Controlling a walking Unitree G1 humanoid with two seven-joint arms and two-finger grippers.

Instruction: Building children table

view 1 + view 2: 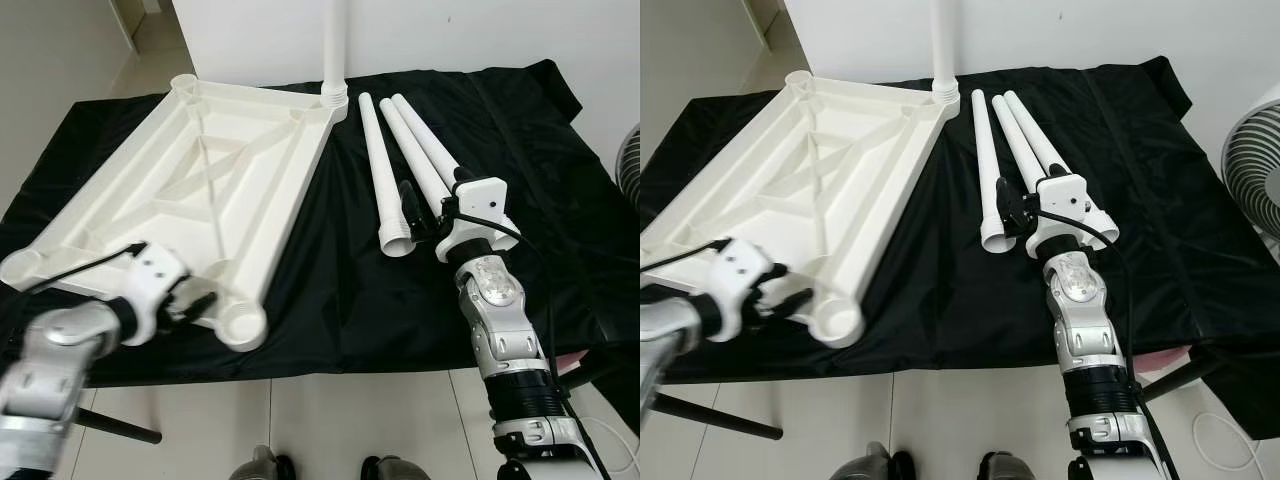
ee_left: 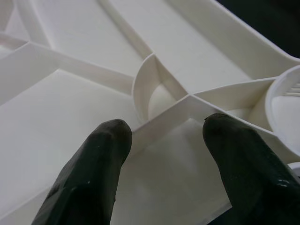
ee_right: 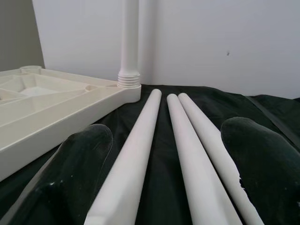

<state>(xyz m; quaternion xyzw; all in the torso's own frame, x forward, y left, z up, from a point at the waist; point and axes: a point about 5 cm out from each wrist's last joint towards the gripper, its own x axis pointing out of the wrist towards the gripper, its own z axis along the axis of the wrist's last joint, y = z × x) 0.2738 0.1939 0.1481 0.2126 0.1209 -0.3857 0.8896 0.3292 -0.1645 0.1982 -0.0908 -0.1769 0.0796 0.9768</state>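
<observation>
A white plastic tabletop (image 1: 200,170) lies upside down on the black cloth (image 1: 330,290), ribs facing up. One white leg (image 1: 335,50) stands upright in its far right corner socket. Three loose white legs (image 1: 400,150) lie side by side to its right. My right gripper (image 1: 432,195) hovers open at their near ends, its fingers (image 3: 79,159) spread to either side of the legs (image 3: 183,140). My left gripper (image 2: 164,131) is open over the ribs near the tabletop's near right corner, close to the empty socket (image 1: 243,322).
The cloth-covered table's front edge (image 1: 330,365) runs just before me, with pale floor below. A white wall (image 1: 480,30) stands behind the table. A fan (image 1: 1255,160) stands off the right end. Bare cloth lies between the tabletop and the loose legs.
</observation>
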